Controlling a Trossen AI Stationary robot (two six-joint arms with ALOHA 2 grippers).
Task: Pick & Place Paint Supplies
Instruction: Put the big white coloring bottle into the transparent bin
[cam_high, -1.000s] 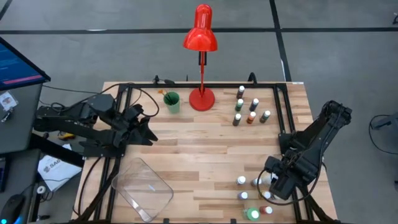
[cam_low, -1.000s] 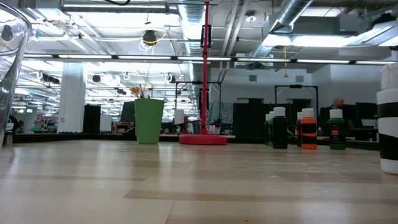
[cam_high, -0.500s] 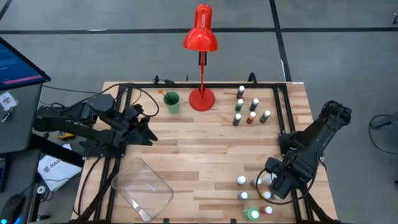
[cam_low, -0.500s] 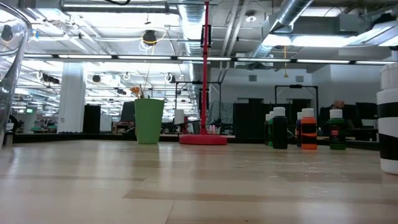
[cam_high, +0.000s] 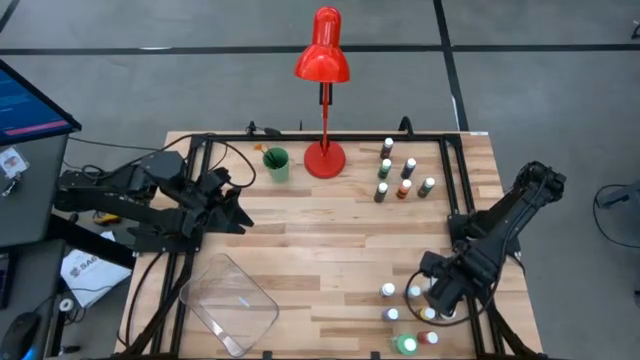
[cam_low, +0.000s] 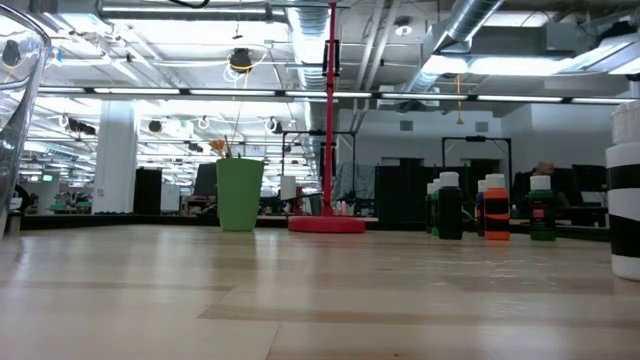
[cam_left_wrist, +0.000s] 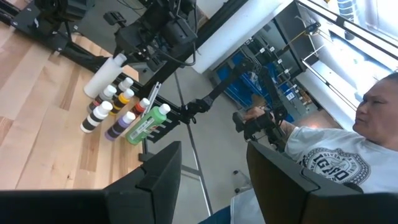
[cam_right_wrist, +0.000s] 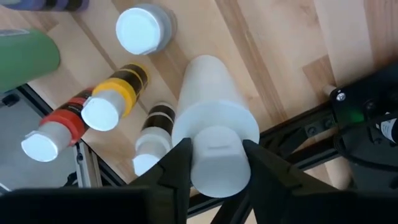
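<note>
Because the right hand has its two dark fingers pressed against either side of the white cap of a tall white bottle, the step in hand reads as securing that bottle at the table's near right corner, roughly five o'clock in the high view, before carrying it off. The grip sits high, on the cap rather than the body, so I judge the safest course is to squeeze firmly and lift straight up; any sideways drag could knock the neighbours. Those stand just beside it: a yellow-banded bottle, a red-banded bottle, a black-banded bottle nearly touching the white one, a grey-capped bottle, and the edge of the larger green bottle. From above, the right hand hangs over this near cluster, with the green bottle at the very front edge. The clear plastic tray lies at about seven o'clock, well apart from the cluster, so a carry there would cross the table's front and should stay high enough to clear the remaining caps. The left hand waits at nine o'clock, fingers parted and grasping nothing. Farther back, at one o'clock, a second group of small bottles stands untouched, with the green cup and the red lamp at twelve o'clock near the far edge.
</note>
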